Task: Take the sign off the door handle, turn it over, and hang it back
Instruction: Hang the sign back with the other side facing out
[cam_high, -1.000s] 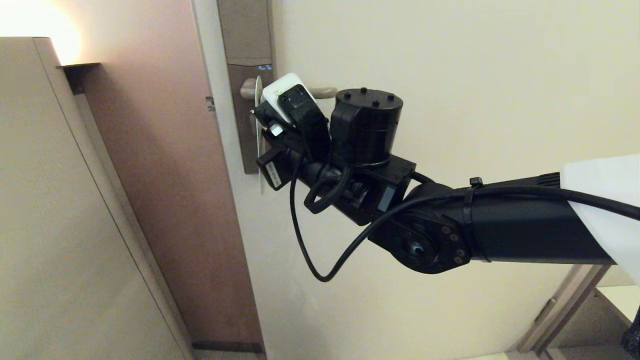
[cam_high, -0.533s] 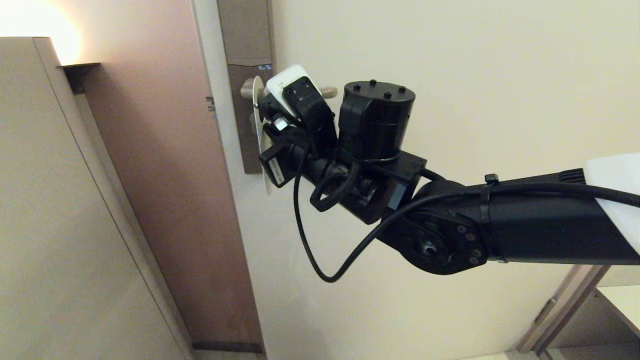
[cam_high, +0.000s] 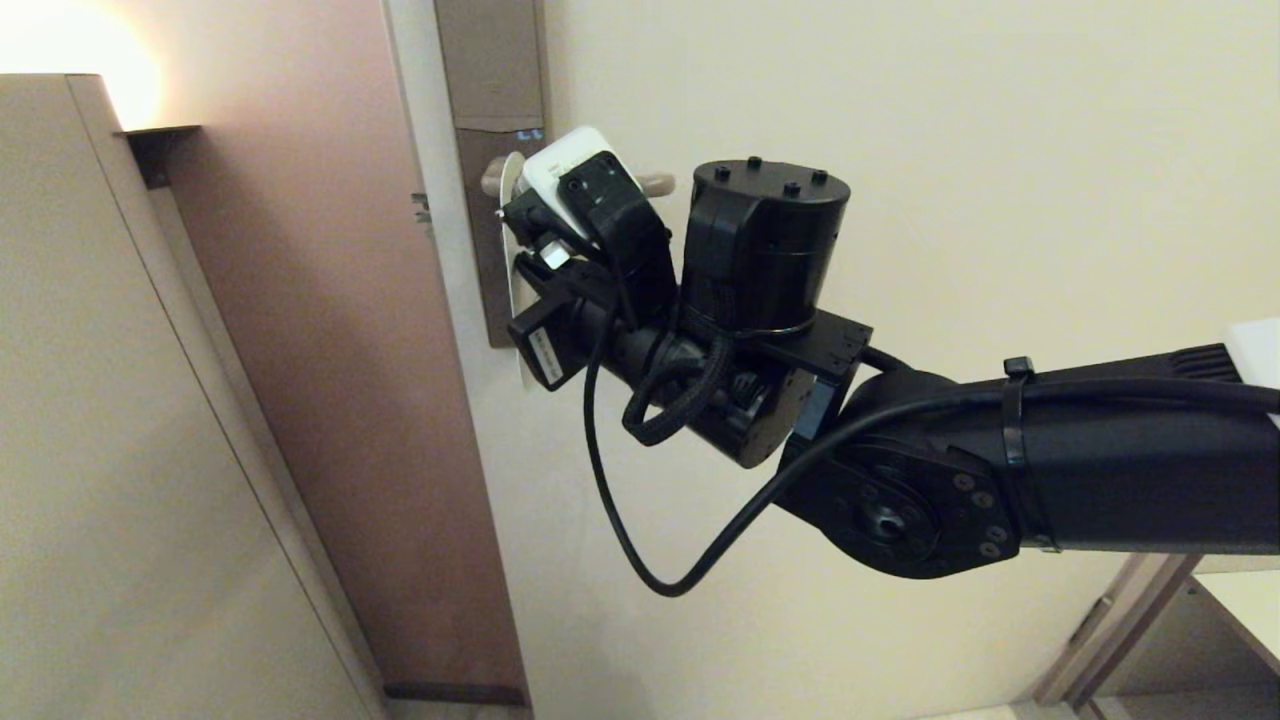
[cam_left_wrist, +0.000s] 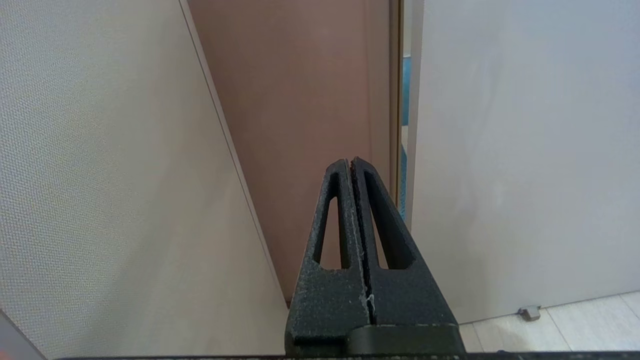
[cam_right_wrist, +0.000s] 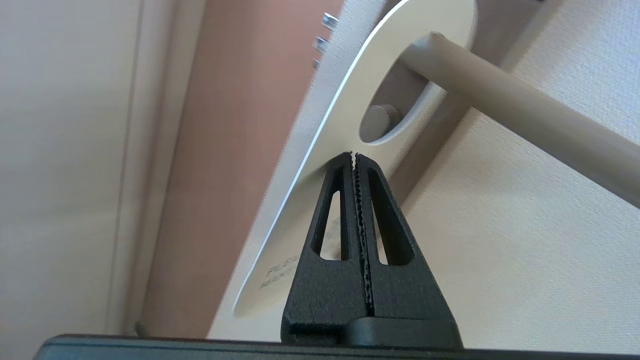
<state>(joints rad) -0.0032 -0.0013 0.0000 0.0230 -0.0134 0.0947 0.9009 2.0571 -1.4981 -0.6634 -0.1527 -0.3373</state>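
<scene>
The sign (cam_right_wrist: 425, 20) hangs on the door handle (cam_right_wrist: 525, 120), which passes through its oval hole. Its white face with grey lettering is towards my right gripper. My right gripper (cam_right_wrist: 353, 155) is shut and holds nothing; its fingertips meet the white face just below the hole. In the head view the sign (cam_high: 508, 225) shows edge-on beside the brownish lock plate (cam_high: 495, 90), and only the handle's tip (cam_high: 655, 183) shows past my right wrist (cam_high: 590, 250). My left gripper (cam_left_wrist: 350, 161) is shut and empty, low down and away from the handle.
The cream door (cam_high: 900, 150) fills the right side. A reddish-brown door frame (cam_high: 330, 330) and a beige wall panel (cam_high: 120, 450) stand to the left. A small round knob (cam_right_wrist: 378, 120) sits on the lock plate behind the sign's hole.
My right wrist rose a little, then shifted back towards the lock plate while the forearm sank. The sign's lower end swung slightly; it stays on the handle.
</scene>
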